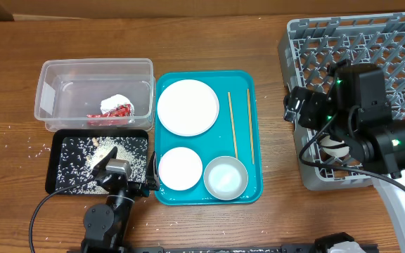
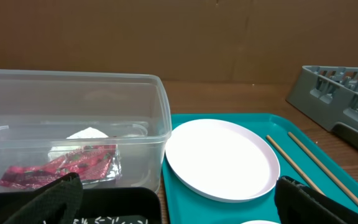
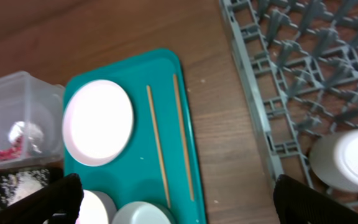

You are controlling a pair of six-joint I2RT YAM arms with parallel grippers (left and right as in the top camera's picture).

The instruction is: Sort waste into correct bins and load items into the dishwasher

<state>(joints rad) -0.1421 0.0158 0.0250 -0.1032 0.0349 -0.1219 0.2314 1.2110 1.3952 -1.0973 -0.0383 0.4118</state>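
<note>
The clear tub (image 1: 55, 77) holds the red wrapper (image 1: 111, 112) and white tissue (image 1: 116, 102); both also show in the left wrist view, wrapper (image 2: 61, 165) and tissue (image 2: 86, 134). The black tray (image 1: 138, 140) holds rice crumbs (image 1: 72, 158). On the teal tray (image 1: 255, 140) lie a large plate (image 1: 187, 107), an upturned bowl (image 1: 180, 168), a bowl (image 1: 226, 177) and two chopsticks (image 1: 231, 123). My left gripper (image 1: 111, 167) is open and empty over the black tray. My right gripper (image 1: 295, 105) is open and empty at the grey dish rack's (image 1: 371, 42) left edge. A white bowl (image 3: 347, 162) sits in the rack.
Loose rice crumbs (image 1: 28, 151) lie scattered on the wooden table left of the black tray. A strip of bare table (image 1: 273, 140) separates the teal tray from the rack. The right arm's body covers the rack's front part.
</note>
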